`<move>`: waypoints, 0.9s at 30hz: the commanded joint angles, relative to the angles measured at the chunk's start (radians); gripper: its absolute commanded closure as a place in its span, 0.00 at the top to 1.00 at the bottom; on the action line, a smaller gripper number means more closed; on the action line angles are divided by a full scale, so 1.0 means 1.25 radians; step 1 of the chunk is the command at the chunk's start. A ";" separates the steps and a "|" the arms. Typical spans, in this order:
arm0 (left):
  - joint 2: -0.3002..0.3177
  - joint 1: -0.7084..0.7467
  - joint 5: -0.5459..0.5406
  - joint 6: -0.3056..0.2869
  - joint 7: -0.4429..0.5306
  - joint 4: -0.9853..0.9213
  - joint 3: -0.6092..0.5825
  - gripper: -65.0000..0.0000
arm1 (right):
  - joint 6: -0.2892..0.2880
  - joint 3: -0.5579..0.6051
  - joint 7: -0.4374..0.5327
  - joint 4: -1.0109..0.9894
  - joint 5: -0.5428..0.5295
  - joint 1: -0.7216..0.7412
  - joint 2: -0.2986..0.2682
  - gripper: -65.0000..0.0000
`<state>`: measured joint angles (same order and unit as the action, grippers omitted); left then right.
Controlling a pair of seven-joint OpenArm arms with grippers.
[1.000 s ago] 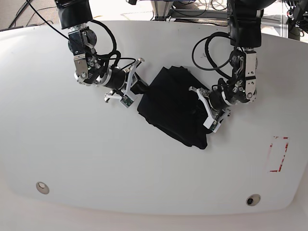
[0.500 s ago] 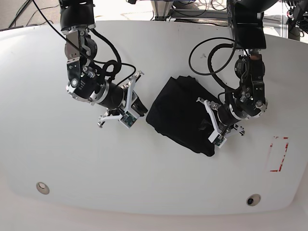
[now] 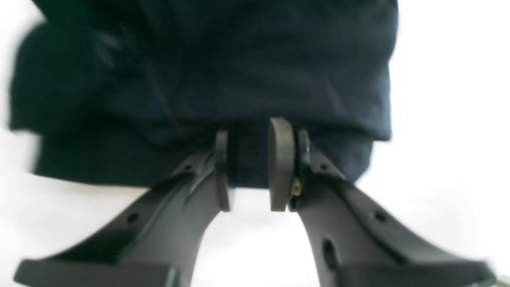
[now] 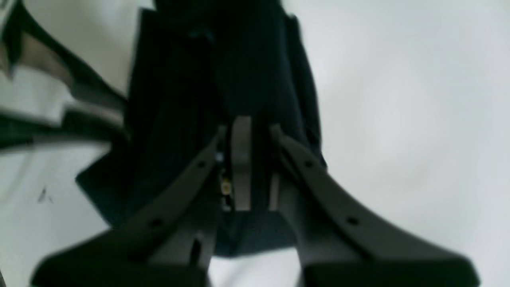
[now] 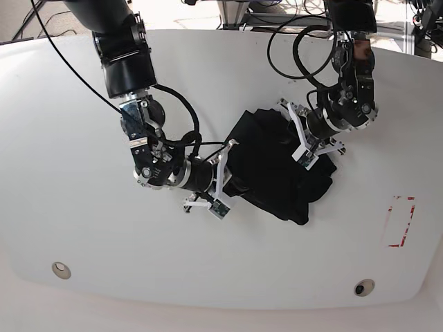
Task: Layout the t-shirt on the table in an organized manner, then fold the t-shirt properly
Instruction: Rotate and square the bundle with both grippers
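The black t-shirt (image 5: 270, 166) lies bunched in a heap in the middle of the white table (image 5: 104, 235). My left gripper (image 5: 296, 138) is at the heap's far right side. In the left wrist view its pads (image 3: 281, 163) stand a little apart with no cloth pinched between them; the t-shirt (image 3: 239, 71) lies beyond the pads. My right gripper (image 5: 228, 174) is at the heap's left edge. In the right wrist view my right gripper (image 4: 245, 155) is shut, over the dark t-shirt (image 4: 223, 71); no pinched cloth shows.
A red tape rectangle (image 5: 400, 221) marks the table at the right. Two small round holes (image 5: 61, 268) (image 5: 363, 286) sit near the front edge. Cables loop from both arms above the far side of the heap.
My right gripper swung in, from apart from the shirt to its left edge. My left gripper moved toward the far side, and the heap stayed about where it was.
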<state>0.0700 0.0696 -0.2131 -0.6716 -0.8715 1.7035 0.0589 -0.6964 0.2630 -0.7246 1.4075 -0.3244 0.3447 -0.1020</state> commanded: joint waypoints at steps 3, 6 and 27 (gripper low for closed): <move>0.002 0.025 -0.014 -0.002 0.023 0.013 0.000 0.19 | 0.000 0.022 0.127 -0.140 -0.007 0.064 0.029 0.09; 0.002 0.033 -0.013 -0.002 0.023 0.003 0.000 0.19 | 0.000 0.023 0.188 -0.208 0.012 0.080 0.041 0.09; 0.059 -0.146 -0.016 -0.002 0.147 -0.365 0.001 0.19 | 0.007 0.021 0.287 -0.183 0.081 -0.112 0.018 0.08</move>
<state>0.1276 -0.0906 -0.3073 -0.7097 -0.6346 1.2522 0.0586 -0.6735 0.2867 -0.2779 1.0996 -0.2394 0.2520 -0.0822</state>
